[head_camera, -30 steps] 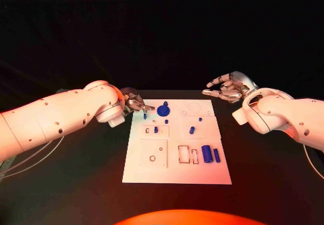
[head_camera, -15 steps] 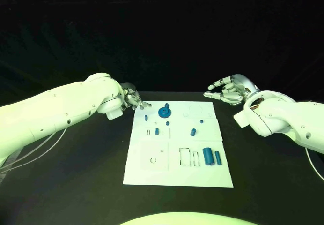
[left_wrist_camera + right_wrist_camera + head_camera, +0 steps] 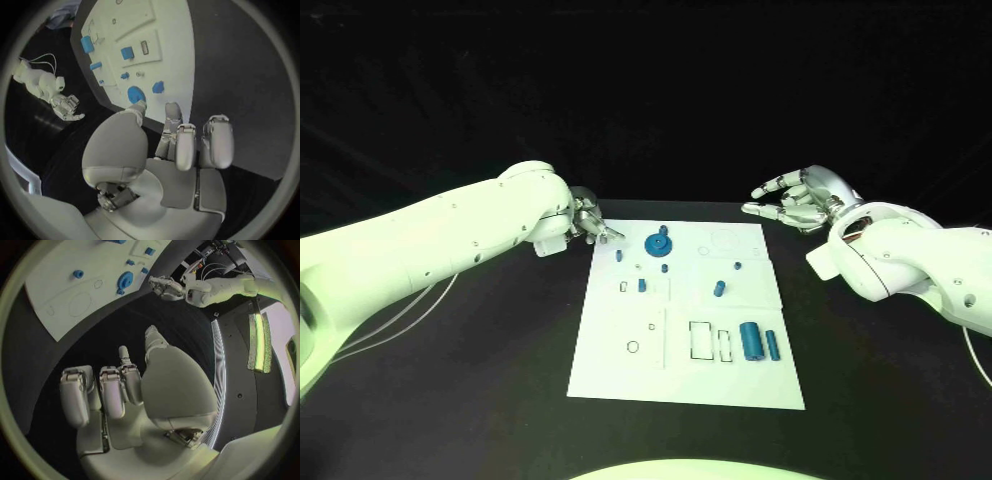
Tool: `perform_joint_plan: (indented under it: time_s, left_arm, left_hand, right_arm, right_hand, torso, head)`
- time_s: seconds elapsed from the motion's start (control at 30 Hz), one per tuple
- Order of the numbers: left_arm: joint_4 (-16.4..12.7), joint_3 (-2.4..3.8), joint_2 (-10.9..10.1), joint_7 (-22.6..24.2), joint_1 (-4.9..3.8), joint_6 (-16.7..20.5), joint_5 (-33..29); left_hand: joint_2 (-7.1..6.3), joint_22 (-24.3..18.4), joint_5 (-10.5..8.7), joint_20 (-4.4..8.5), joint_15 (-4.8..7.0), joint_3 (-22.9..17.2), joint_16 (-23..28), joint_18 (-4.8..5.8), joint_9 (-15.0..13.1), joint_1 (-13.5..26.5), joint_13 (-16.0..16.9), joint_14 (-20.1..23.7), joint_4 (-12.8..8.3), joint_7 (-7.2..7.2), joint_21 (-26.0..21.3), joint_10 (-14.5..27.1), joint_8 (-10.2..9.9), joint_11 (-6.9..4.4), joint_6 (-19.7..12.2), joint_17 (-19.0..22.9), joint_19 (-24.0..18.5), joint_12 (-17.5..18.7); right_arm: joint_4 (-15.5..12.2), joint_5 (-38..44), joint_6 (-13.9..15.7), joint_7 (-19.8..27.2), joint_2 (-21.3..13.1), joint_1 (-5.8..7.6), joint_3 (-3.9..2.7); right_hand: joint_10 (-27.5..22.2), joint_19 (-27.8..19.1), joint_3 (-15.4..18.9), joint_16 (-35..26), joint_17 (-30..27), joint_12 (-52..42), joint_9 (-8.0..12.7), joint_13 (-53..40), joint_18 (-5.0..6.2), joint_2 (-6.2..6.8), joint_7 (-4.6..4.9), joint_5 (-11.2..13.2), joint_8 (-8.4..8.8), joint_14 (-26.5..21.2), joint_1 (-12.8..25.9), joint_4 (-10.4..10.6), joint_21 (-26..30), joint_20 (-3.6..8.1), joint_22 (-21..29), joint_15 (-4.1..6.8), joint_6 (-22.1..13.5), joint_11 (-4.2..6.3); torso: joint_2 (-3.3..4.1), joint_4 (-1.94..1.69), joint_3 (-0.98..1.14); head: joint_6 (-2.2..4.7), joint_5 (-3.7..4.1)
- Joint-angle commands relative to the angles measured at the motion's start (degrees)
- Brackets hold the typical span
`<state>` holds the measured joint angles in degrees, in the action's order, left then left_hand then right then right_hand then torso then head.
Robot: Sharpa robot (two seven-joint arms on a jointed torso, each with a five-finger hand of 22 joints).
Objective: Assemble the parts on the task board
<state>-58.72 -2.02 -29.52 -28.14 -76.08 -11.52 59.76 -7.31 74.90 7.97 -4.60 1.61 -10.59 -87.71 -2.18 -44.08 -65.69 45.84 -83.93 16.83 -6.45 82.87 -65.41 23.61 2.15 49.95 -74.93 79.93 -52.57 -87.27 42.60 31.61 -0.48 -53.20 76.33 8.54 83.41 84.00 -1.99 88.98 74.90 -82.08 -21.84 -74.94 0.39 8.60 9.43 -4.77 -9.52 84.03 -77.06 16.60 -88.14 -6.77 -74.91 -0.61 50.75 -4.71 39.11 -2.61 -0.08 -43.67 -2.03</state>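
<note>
Board: flat white rectangular task board (image 3: pixel 689 380) lies mid black counter (image 3: pixel 473 400).
Parts: small blue plastic parts (image 3: pixel 659 244) on it.
Left robot hand (image 3: pixel 589 224): at board's far corner, fingers apart, empty.
Right robot hand (image 3: pixel 795 203): beyond opposite corner, nearly closed, empty.

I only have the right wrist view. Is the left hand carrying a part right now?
Observer: No. The left wrist view shows the left hand holding nothing, its fingers by the far left corner of the task board.
Operator: What lies at the board's near end?
Observer: A thick blue cylinder and a thin blue cylinder lie side by side near its right edge.
Operator: Where is the right hand relative to the board?
Observer: In the head view the right hand is off the board, beyond its far right corner, holding nothing.
</note>
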Motion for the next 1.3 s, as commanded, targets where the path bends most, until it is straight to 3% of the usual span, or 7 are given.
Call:
perform_joint_plan:
  time_s: [0.03,0.17,0.43,0.6,0.7,1.3]
  left_arm:
    - [1.0,-0.03,0.7,1.4,0.17,-2.3,0.1]
    - [2.0,-0.08,1.4,1.6,0.29,-2.8,-0.3]
    - [3.0,-0.15,2.2,1.7,0.47,-3.5,-1.6]
    - [3.3,-0.19,2.6,1.8,0.52,-3.6,-2.0]
    - [3.6,-0.24,2.8,1.9,0.53,-4.1,-2.1]
    - [5.3,-1.03,4.1,2.1,0.94,-5.5,-2.4]
  left_hand:
    - [0.41,2.2,-0.06,-0.25,-0.38,0.3,0.1,-1.14,0.1,-0.1,0.2,-4.7,0.0,-0.05,-0.2,0.2,-0.1,0.08,0.3,-11.7,-0.2,-0.2]
    - [0.6,2.5,-0.21,-0.3,-0.35,0.6,-0.2,-1.05,0.1,0.3,0.4,-4.9,0.0,0.02,0.0,0.0,0.1,0.03,0.6,-12.0,0.1,-0.6]
    - [0.73,2.3,-0.33,-0.31,-0.31,0.8,0.0,-1.12,0.2,0.4,0.0,-4.8,0.0,0.15,-0.1,0.2,0.2,-0.05,1.0,-11.8,0.0,-0.4]
    - [1.1,2.4,-0.36,-0.3,-0.24,0.8,-0.1,-1.09,0.2,0.3,0.1,-4.8,0.0,0.28,0.0,0.1,0.4,-0.16,1.4,-11.9,0.0,-0.6]
    - [1.52,2.5,-0.33,-0.27,-0.14,0.6,-0.2,-1.07,0.3,-0.1,0.1,-4.9,-0.1,0.42,0.0,0.0,0.5,-0.28,1.8,-12.0,0.1,-0.7]
    - [2.07,2.7,-0.15,-0.04,0.13,-0.2,-0.4,-1.03,0.9,-2.7,-0.3,-5.0,-0.2,0.69,0.1,0.1,0.4,-0.57,2.4,-12.3,0.2,-0.9]
  right_arm:
    - [0.0,0.2,-0.7,0.9,0.1,-0.03,-0.01]
    - [0.0,0.2,-0.8,0.9,0.1,-0.03,-0.01]
    - [0.0,0.2,-0.6,1.0,0.2,-0.03,-0.01]
    - [0.0,0.2,-0.6,0.9,0.2,-0.03,-0.01]
    - [0.0,0.2,-0.6,0.9,0.2,-0.03,-0.01]
    - [-0.2,0.2,-0.7,0.9,0.2,-0.03,-0.01]
  right_hand:
    - [-0.3,5.1,0.2,-0.2,12.1,0.2,0.1,-7.9,0.12,-0.53,0.02,-0.1,-0.21,5.2,0.1,-0.1,0.2,0.5,-13.9,0.24,-0.4,0.05]
    - [-0.3,5.1,0.2,-0.2,12.0,0.2,0.1,-7.9,0.12,-0.62,0.01,-0.1,-0.24,5.2,0.1,-0.1,0.2,0.5,-13.9,0.24,-0.4,0.05]
    - [-0.2,5.1,0.2,-0.2,12.1,0.1,0.1,-8.0,0.12,-0.7,0.01,-0.1,-0.26,5.2,0.1,-0.1,0.2,0.5,-13.9,0.24,-0.4,0.06]
    - [-0.2,5.1,0.1,-0.2,12.0,0.1,0.1,-8.0,0.11,-0.8,0.0,-0.1,-0.29,5.2,0.0,-0.1,0.1,0.51,-13.9,0.25,-0.3,0.07]
    - [-0.2,5.1,0.1,-0.2,12.0,0.1,0.1,-8.0,0.11,-0.8,0.0,-0.1,-0.29,5.2,0.0,-0.1,0.1,0.51,-13.9,0.25,-0.3,0.07]
    - [-0.2,5.1,0.1,-0.2,12.0,0.1,0.1,-8.0,0.12,-1.02,-0.02,-0.1,-0.38,5.2,-0.2,-0.2,0.1,0.52,-13.9,0.26,-0.3,0.09]
  torso:
    - [-0.01,0.04,-0.03]
    - [-0.07,-0.01,0.07]
    - [-0.07,-0.03,0.07]
    - [-0.09,0.04,0.11]
    - [-0.13,0.01,0.13]
    - [-0.1,-0.02,0.03]
  head:
    - [-0.21,-0.15]
    - [-0.48,-0.05]
    - [-0.19,-0.14]
    - [-0.5,-0.52]
    - [-0.65,-0.33]
    - [-1.05,0.0]
